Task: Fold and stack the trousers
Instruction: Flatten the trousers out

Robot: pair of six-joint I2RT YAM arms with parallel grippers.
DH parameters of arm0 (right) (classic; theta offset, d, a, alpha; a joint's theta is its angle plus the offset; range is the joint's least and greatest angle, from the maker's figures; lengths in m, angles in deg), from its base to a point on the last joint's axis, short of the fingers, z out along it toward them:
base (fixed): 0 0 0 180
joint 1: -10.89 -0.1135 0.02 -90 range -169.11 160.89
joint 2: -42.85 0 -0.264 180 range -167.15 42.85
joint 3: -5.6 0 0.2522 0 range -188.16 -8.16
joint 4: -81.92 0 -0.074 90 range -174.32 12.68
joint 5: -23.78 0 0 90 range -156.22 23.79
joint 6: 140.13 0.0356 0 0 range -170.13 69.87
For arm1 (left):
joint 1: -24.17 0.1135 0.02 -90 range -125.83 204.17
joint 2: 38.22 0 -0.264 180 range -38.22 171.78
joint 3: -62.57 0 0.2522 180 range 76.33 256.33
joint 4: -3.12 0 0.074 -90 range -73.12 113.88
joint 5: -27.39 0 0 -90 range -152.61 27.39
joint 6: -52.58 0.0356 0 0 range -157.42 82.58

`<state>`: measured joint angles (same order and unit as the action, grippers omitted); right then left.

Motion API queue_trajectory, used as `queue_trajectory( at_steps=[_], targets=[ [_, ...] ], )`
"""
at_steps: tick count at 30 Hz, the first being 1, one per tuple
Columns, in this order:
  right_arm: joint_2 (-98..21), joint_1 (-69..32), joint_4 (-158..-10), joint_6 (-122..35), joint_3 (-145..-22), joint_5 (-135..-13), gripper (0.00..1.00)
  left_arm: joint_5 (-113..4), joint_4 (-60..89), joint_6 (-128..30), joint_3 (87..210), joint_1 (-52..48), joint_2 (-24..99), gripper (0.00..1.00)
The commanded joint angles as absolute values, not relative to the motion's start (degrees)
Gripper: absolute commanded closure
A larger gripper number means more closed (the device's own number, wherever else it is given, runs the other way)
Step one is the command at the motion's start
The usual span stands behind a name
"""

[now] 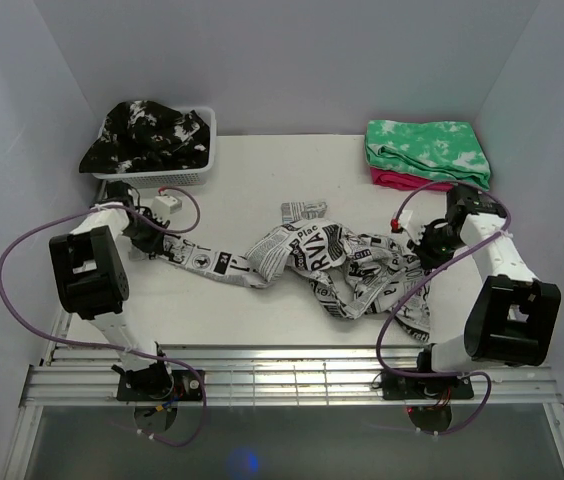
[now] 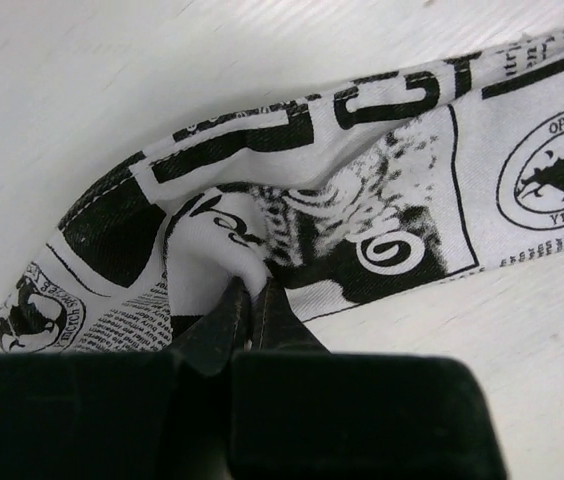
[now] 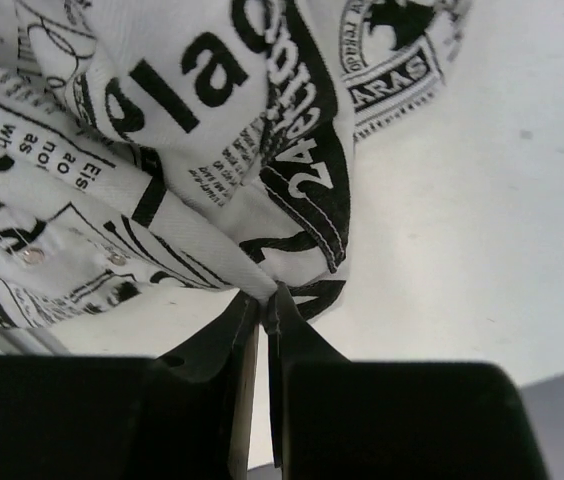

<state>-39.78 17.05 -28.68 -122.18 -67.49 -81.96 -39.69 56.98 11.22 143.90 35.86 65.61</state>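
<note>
The trousers (image 1: pixel 302 260), white cloth with black newspaper print, lie crumpled and stretched across the middle of the table between both arms. My left gripper (image 1: pixel 152 240) is shut on the left end of the trousers (image 2: pixel 292 210); its fingertips (image 2: pixel 237 300) pinch a white fold. My right gripper (image 1: pixel 424 245) is shut on the right end of the trousers (image 3: pixel 212 120); its fingertips (image 3: pixel 284 305) pinch a fold near a black-edged hem. Both ends sit low over the table.
A white basket (image 1: pixel 177 178) with a black garment with white splotches (image 1: pixel 147 130) stands at the back left. A folded green-and-white mottled cloth (image 1: pixel 427 150) lies on a pink cloth (image 1: pixel 402 180) at the back right. Walls close in on three sides.
</note>
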Motion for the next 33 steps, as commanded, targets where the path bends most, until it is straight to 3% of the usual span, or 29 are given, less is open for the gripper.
queue_trajectory(
  at_steps=[1,5,7,9,12,14,15,21,29,33],
  targets=[
    [-38.3,18.2,-31.1,-123.6,-72.4,-79.8,0.92,-41.7,56.4,10.3,144.0,39.2,61.9,1.0],
    [-35.3,18.2,-31.1,-127.7,-71.5,-78.2,0.92,-44.7,51.1,2.2,149.4,42.4,64.8,1.0],
    [-34.3,18.2,-29.4,-128.9,-71.4,-79.7,0.92,-37.5,56.5,1.1,154.3,42.8,63.7,0.73],
    [-33.1,18.2,-28.0,-129.3,-71.8,-81.6,0.92,-19.1,59.8,5.8,155.4,42.7,59.7,0.46],
    [-32.1,18.2,-27.3,-129.4,-71.0,-81.6,0.92,-8.0,60.2,12.8,152.2,35.6,49.0,0.27],
    [-32.0,18.3,-27.4,-129.1,-70.6,-81.2,0.92,-9.4,60.1,16.3,149.1,27.9,45.1,0.27],
    [-32.1,18.3,-27.4,-128.9,-70.4,-81.3,0.92,-10.2,59.7,17.5,148.2,19.3,42.7,0.27],
    [-34.1,18.3,-27.0,-125.4,-72.8,-83.0,0.92,-19.0,51.4,22.3,140.3,-6.6,41.8,0.29],
    [-35.6,18.5,-26.0,-123.8,-73.5,-83.9,0.92,-30.4,21.2,26.3,126.2,-21.0,46.1,0.3],
    [-35.5,18.5,-26.1,-123.8,-73.0,-83.4,0.92,-30.5,17.5,29.7,125.5,-24.4,50.2,0.32]
  ],
)
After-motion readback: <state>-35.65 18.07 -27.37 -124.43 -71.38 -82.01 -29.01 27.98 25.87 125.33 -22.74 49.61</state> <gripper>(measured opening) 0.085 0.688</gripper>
